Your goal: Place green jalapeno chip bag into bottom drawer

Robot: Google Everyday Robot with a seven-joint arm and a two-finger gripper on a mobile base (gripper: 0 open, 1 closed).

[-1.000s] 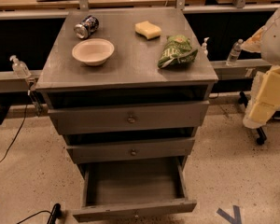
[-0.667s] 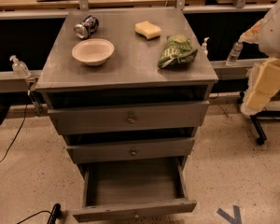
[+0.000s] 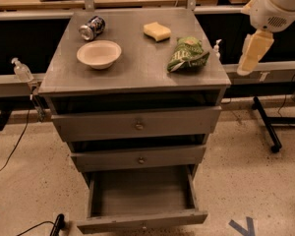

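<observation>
The green jalapeno chip bag (image 3: 188, 55) lies crumpled on the right side of the grey cabinet top (image 3: 137, 68), close to the right edge. The bottom drawer (image 3: 141, 200) is pulled out and shows an empty shallow tray. The two drawers above it are partly pulled out. My gripper (image 3: 254, 53) hangs from the white arm at the upper right, to the right of the cabinet and apart from the bag, well above the height of the cabinet top.
A white bowl (image 3: 99, 53), a crushed can (image 3: 92, 27) and a yellow sponge (image 3: 157, 31) also sit on the cabinet top. A small clear bottle (image 3: 21, 71) stands on the rail at the left. A black stand leg (image 3: 265, 124) crosses the floor at the right.
The arm with my gripper has swung in towards the cabinet's right side. The view has stayed the same. The bag and drawers have not moved.
</observation>
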